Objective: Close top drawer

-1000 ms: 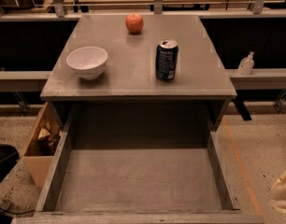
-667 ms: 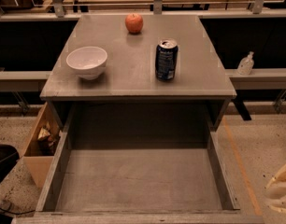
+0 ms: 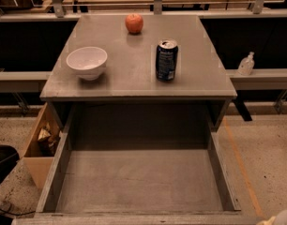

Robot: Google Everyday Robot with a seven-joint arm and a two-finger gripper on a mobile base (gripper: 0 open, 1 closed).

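Observation:
The top drawer (image 3: 139, 182) is pulled far out toward me from the grey cabinet. It is wide, shallow, grey weathered wood, and nothing lies in it. Its front panel (image 3: 134, 218) runs along the bottom edge of the view; the knob is hidden. Only a pale sliver of my gripper (image 3: 280, 218) shows in the bottom right corner, just right of the drawer's front right corner and apart from it.
On the cabinet top (image 3: 134, 78) stand a white bowl (image 3: 86, 62), a dark soda can (image 3: 166, 60) and a red apple (image 3: 133, 23). A cardboard box (image 3: 40, 149) sits on the floor to the left. A sanitizer bottle (image 3: 246, 63) stands on a rail at right.
My gripper has dropped lower and further out of the view at the bottom right. The drawer and the things on top have not moved.

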